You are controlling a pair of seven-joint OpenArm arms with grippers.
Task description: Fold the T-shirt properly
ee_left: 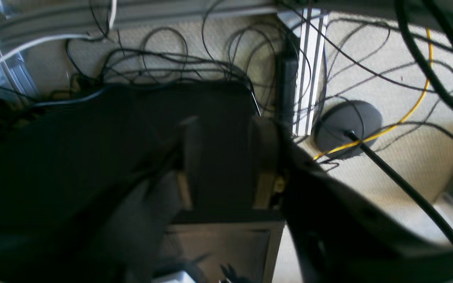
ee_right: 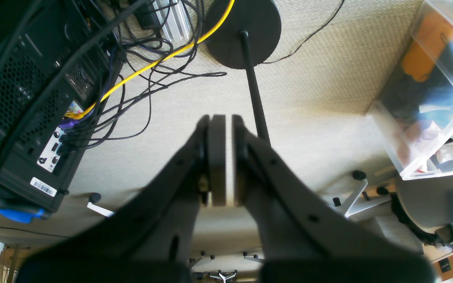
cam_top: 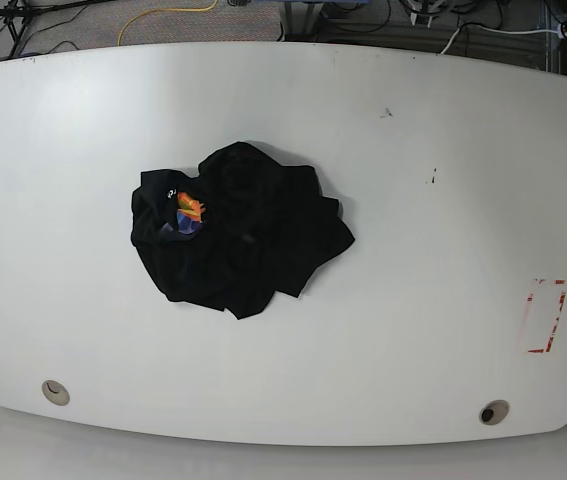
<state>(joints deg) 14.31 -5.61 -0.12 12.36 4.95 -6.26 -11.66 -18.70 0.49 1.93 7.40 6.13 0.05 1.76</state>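
Table point(cam_top: 443, 130) is lying white, bearing the crumpled black T-shirt point(cam_top: 238, 235) left of centre, print point(cam_top: 189, 212) showing. Right gripper point(ee_right: 228, 157) is hanging clenched and empty over cabled carpet point(ee_right: 321, 90); left gripper point(ee_left: 226, 165) is blurred, partly open.

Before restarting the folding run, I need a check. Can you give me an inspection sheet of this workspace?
Surface: white table, a few small dark marks.
Job's things: black T-shirt crumpled left of centre, unfolded.
Clutter: red-outlined rectangle near the right edge.
Grippers: left gripper open, blurred; right gripper shut, empty; both over the floor.
Cables: tangled black cables, one yellow cable, on the floor.
Surroundings: computer tower, round stand base, clear plastic bin.
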